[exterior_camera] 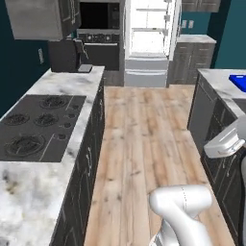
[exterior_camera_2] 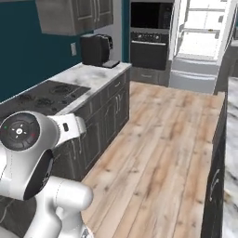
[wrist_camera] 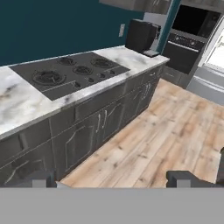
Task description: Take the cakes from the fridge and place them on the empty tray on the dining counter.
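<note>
Your jaws stand wide apart, holding nothing — the fridge (exterior_camera: 149, 43), doors open, is well apart, across the wood floor (exterior_camera: 144, 144); the tray (exterior_camera: 239, 80) sits at the bench's (exterior_camera: 218, 81) edge.

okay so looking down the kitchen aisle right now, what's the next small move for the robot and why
Probably drive the base forward along the wood floor toward the fridge. The fridge stands open at the far end, well out of reach, and the end effector is open with nothing between its fingertips.

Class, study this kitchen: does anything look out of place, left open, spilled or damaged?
One thing: the fridge at the far end stands open, its white interior showing. No spills or damage show on the wooden floor, stovetop or counters.
</note>
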{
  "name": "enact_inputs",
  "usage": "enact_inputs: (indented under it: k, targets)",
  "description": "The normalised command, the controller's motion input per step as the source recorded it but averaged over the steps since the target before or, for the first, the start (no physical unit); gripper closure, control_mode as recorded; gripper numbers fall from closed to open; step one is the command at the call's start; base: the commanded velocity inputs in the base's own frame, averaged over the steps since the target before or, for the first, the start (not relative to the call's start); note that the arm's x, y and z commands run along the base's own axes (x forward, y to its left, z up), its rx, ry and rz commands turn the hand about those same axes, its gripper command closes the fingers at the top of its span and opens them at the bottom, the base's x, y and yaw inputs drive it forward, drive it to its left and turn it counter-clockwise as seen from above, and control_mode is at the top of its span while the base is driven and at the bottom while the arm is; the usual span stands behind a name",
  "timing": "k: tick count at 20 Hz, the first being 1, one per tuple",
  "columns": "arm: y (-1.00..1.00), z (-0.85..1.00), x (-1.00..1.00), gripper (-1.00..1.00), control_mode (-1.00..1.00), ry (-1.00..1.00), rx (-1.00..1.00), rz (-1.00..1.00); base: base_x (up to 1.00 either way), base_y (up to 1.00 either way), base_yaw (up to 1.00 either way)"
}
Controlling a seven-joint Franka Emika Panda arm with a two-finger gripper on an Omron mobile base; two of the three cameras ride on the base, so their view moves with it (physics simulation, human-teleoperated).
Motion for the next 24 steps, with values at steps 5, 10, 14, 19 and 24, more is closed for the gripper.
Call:
enact_inputs:
  k: [5, 10, 14, 19, 24]
  targets:
    - [0.0, 0.0, 0.0, -1.0, 1.0, 0.0, 0.0, 0.0, 1.0, 0.0, -0.15]
    - [0.0, 0.0, 0.0, -1.0, 1.0, 0.0, 0.0, 0.0, 1.0, -0.04, -0.2]
    - [0.0, 0.0, 0.0, -1.0, 1.0, 0.0, 0.0, 0.0, 1.0, -0.02, -0.18]
    - [0.0, 0.0, 0.0, -1.0, 1.0, 0.0, 0.0, 0.0, 1.0, 0.0, -0.15]
    - [0.0, 0.0, 0.0, -1.0, 1.0, 0.0, 0.0, 0.0, 1.0, 0.0, -0.13]
